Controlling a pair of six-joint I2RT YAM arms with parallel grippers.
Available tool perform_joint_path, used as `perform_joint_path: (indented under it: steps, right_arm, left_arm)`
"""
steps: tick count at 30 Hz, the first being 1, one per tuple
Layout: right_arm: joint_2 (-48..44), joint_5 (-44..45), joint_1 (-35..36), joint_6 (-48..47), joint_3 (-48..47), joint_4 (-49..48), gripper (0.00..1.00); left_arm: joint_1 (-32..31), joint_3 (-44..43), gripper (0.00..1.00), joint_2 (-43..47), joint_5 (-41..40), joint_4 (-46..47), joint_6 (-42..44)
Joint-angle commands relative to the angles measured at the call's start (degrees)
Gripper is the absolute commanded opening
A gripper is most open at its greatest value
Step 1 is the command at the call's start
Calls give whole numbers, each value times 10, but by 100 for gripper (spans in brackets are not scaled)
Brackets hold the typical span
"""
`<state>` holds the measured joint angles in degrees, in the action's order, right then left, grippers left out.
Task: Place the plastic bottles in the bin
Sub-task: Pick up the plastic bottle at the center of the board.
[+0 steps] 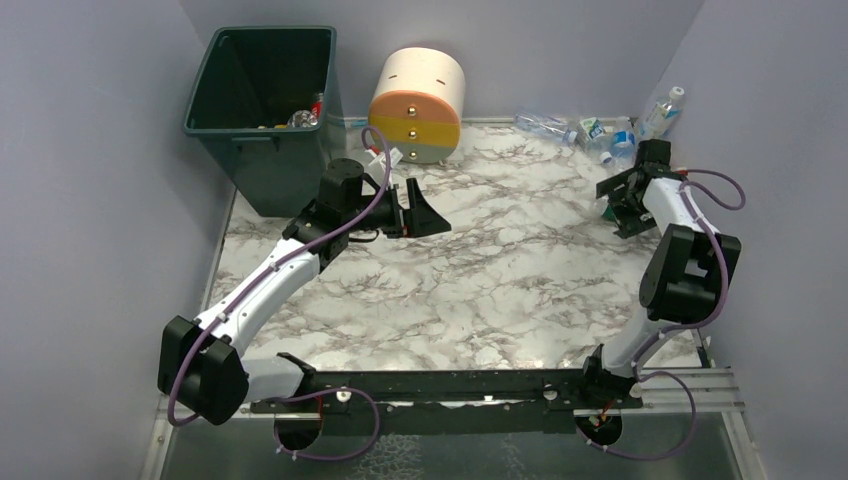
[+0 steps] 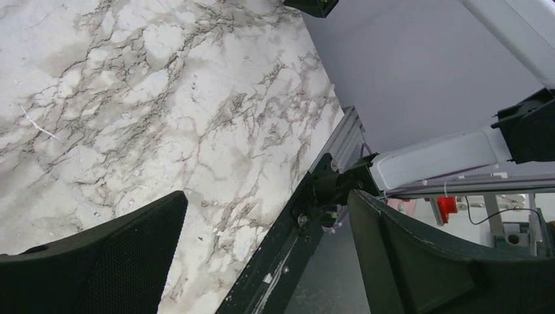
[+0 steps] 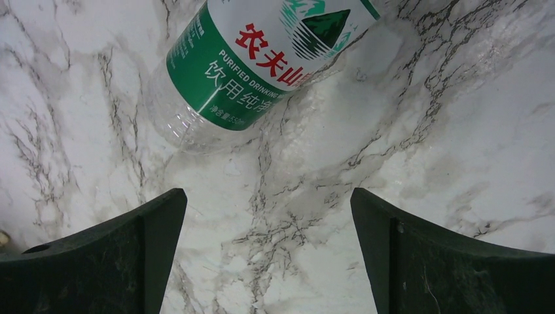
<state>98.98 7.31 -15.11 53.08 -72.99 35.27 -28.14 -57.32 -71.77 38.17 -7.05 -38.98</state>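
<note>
Task judged partly done. A few plastic bottles point(image 1: 303, 116) lay inside the bin point(image 1: 275, 170) at the far left. A cluster of bottles point(image 1: 590, 130) lay on the surface point(image 1: 500, 290) at the far right. The right gripper point(image 1: 618, 205), spread and empty, hung just short of a green-labelled bottle point(image 3: 255, 65) lying on its side. The left gripper point(image 1: 418, 210), likewise spread and empty, stood near the bin.

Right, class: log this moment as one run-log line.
left tool: open, empty | right tool: open, facing green-label bottle | bin: some bottles inside
</note>
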Motion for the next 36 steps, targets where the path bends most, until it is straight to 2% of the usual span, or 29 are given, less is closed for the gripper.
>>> perform_joint_path:
  steps: [1,15,20,25,30,33,36]
  right_arm:
    - [27,42,-5,42,-39,36,99]
    - [111,72,-6,122,-92,68,100]
    - [123,76,-6,127,-101,49,100]
    - [153,92,-6,129,-138,75,100]
    - [126,89,-4,74,-125,37,100]
    - [92,90,-2,-10,-116,-19,99]
    - [75,102,-2,-74,-138,-26,98]
  left_arm:
    - [-3,7,99,14,-3,-4,15]
    - [-4,9,99,1,0,-3,19]
    - [-4,8,99,-4,-1,-3,19]
    - [-5,7,99,-9,-4,-3,20]
    - [-6,7,99,-12,-6,-3,21]
    - [-8,7,99,-16,-6,-1,21]
    - [-11,10,99,-20,-7,3,20]
